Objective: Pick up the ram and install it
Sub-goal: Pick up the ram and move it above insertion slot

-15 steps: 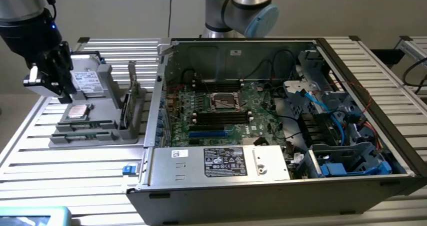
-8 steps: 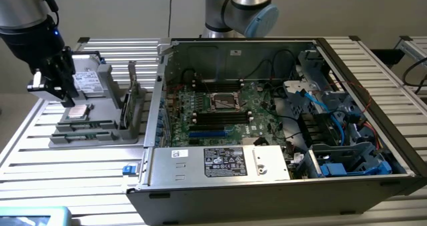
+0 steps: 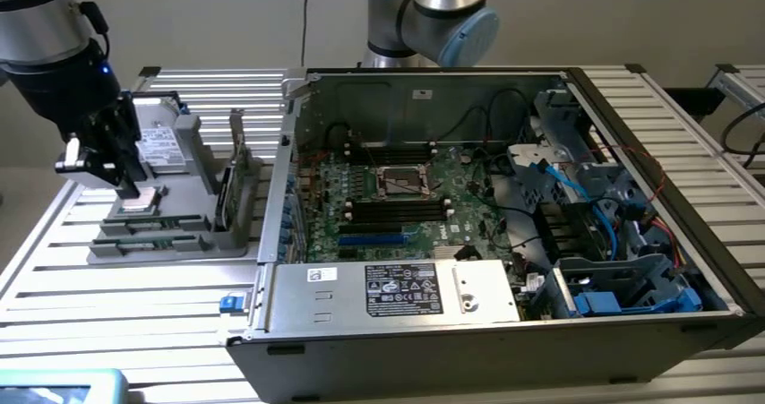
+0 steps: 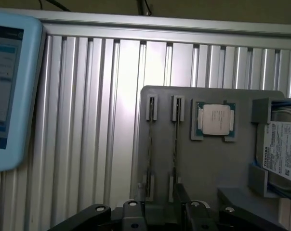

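Ram (image 4: 176,144) stands on edge in a narrow slot of the grey fixture (image 4: 203,192), held by a clip at each end, its thin top edge facing up. A second stick (image 4: 150,144) sits parallel in the neighbouring slot, with a bare strip of fixture between the two. Beside these slots lies the CPU (image 4: 215,119) in its own recess, and past it the hard drive (image 4: 283,149) at the fixture's far edge. The gripper (image 4: 160,211) hangs above one end of the sticks, close to the fixture. Its jaws stand part open with nothing between them, touching neither stick. In the exterior view the gripper (image 3: 120,184) is over the fixture near the CPU (image 3: 138,198), and an upright card (image 3: 236,189) stands on the side toward the case (image 3: 478,350). The fixture rests on a ribbed aluminium table (image 3: 132,305), which lies bare in front of it. A blue-framed tablet (image 4: 13,91) lies at the table's edge, well apart from the sticks. The case lies open on its side just beside the fixture, its wall edge rising between fixture and motherboard (image 3: 442,176). Long black slots (image 3: 395,210) flank the socket, with cables crowding the case toward the exterior view's right.
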You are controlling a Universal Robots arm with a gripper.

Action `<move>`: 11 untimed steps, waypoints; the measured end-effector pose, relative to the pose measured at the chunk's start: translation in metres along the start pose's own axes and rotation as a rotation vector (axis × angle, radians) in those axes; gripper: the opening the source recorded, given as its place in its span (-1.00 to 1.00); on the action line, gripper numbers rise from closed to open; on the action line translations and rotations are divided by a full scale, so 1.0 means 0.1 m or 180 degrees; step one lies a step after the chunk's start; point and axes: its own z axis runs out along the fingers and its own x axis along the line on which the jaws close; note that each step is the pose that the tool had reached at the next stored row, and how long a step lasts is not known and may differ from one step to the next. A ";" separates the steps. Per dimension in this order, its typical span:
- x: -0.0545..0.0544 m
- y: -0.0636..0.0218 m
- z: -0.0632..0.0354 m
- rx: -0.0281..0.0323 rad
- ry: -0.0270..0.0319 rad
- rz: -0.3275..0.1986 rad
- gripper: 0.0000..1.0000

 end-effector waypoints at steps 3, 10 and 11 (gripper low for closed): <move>0.00 0.000 0.055 0.0000 0.0000 0.0075 -0.27; 0.03 0.001 0.181 -0.0001 0.0000 0.0135 -0.27; 0.03 0.001 0.201 -0.0001 0.0000 0.0137 -0.27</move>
